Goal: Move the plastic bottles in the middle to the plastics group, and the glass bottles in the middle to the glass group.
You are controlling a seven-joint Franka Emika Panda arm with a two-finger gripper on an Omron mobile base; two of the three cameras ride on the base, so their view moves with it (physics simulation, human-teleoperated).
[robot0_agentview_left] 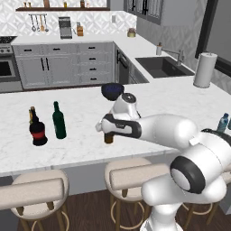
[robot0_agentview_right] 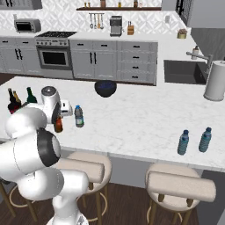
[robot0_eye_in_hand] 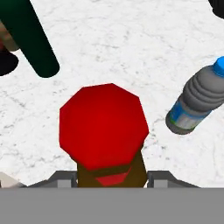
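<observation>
The short amber-brown glass bottle with the red top [robot0_eye_in_hand: 105, 131] stands upright directly between the jaws, its long axis running along the gripper [robot0_eye_in_hand: 112, 180]; the jaws sit narrow against its brown sides, apparently gripping it. The bottle's base looks at or just above the white marble counter [robot0_agentview_left: 81, 135]. The tall dark green glass bottle [robot0_agentview_left: 58, 121] and squat black red-labelled bottle [robot0_agentview_left: 38, 131] lie to one side of the jaws, the small clear plastic bottle with blue band [robot0_agentview_right: 79, 116] just beside them opposite.

Amber glass bottle [robot0_eye_in_hand: 111, 168], matt red top; polished marble counter [robot0_eye_in_hand: 131, 52]; clear plastic bottle [robot0_eye_in_hand: 197, 103]
</observation>
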